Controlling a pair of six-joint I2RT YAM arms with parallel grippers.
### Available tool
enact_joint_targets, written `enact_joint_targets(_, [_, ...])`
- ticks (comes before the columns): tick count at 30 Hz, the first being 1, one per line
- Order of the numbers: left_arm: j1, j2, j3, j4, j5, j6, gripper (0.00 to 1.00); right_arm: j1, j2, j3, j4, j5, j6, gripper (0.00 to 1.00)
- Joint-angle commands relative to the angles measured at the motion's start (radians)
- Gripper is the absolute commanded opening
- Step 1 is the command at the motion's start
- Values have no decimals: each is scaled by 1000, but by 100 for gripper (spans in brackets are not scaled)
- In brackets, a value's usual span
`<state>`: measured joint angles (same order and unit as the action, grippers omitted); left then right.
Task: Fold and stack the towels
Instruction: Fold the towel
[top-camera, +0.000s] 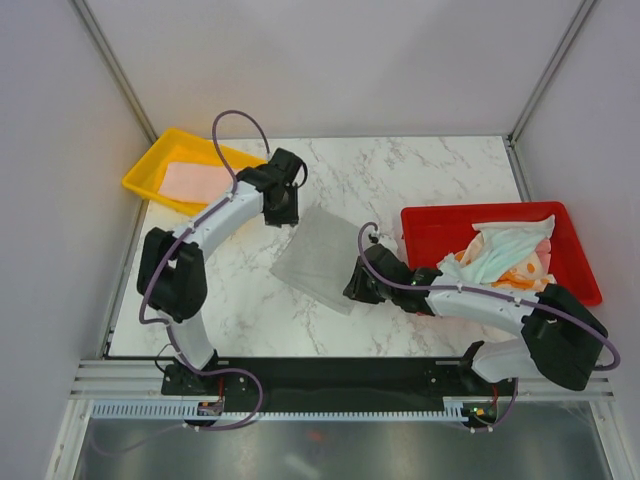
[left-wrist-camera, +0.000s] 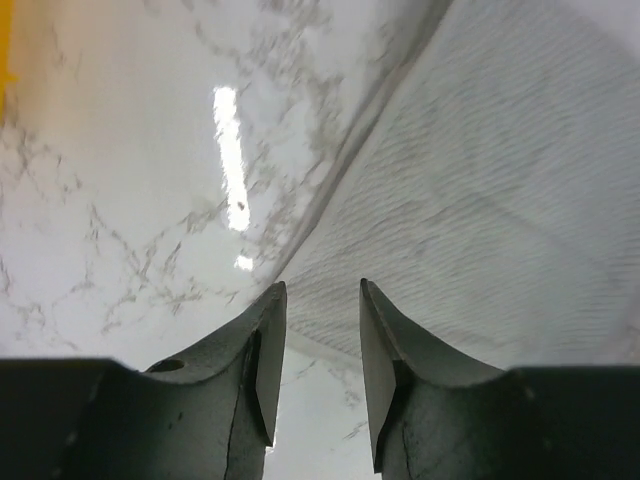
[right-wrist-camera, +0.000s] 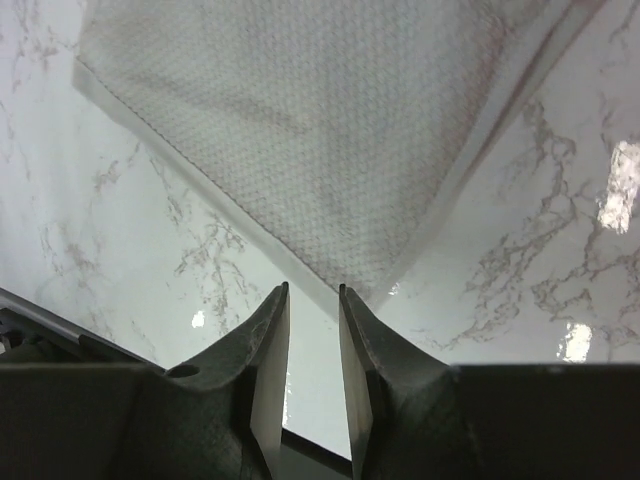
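Note:
A grey towel (top-camera: 322, 258) lies flat in the middle of the marble table. My left gripper (top-camera: 286, 212) hovers at its far left corner, jaws open and empty; in the left wrist view the gripper (left-wrist-camera: 322, 287) sits just short of the towel's (left-wrist-camera: 480, 200) edge. At the near right corner my right gripper (top-camera: 353, 290) is open too, with nothing between its fingers. The right wrist view shows that gripper (right-wrist-camera: 313, 290) just short of the corner of the towel (right-wrist-camera: 300, 110). A pale pink towel (top-camera: 190, 180) lies in the yellow tray. Mint (top-camera: 505, 250) and cream-and-orange (top-camera: 520, 275) towels lie crumpled in the red tray.
The yellow tray (top-camera: 140, 180) sits at the table's far left corner, behind the left arm. The red tray (top-camera: 430, 222) stands at the right edge, beside the right arm. Grey walls enclose the table on three sides.

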<state>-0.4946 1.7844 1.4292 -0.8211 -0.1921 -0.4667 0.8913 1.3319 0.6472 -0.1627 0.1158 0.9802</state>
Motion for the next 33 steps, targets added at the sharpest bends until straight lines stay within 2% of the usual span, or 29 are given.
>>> enact_joint_targets(1, [1, 67, 135, -6, 81, 60, 43, 3, 25, 80, -38, 22, -64, 33])
enact_joint_targets(4, [2, 138, 187, 87, 262, 106, 41, 3, 101, 124, 0, 21, -110, 30])
enact_joint_targets(7, [14, 240, 221, 158, 380, 137, 35, -8, 188, 150, 60, 4, -181, 23])
enact_joint_targets(12, [48, 383, 284, 204, 453, 140, 31, -8, 239, 144, 86, -28, -282, 22])
enact_joint_targets(18, [97, 435, 341, 215, 410, 114, 31, -52, 220, 65, 78, -15, -371, 22])
enact_joint_targets(25, [119, 391, 186, 192, 254, 28, 32, -124, 251, 100, 22, -50, -480, 23])
enact_joint_targets(33, [123, 192, 8, 189, 195, -41, 32, -187, 230, 190, -79, -113, -552, 26])
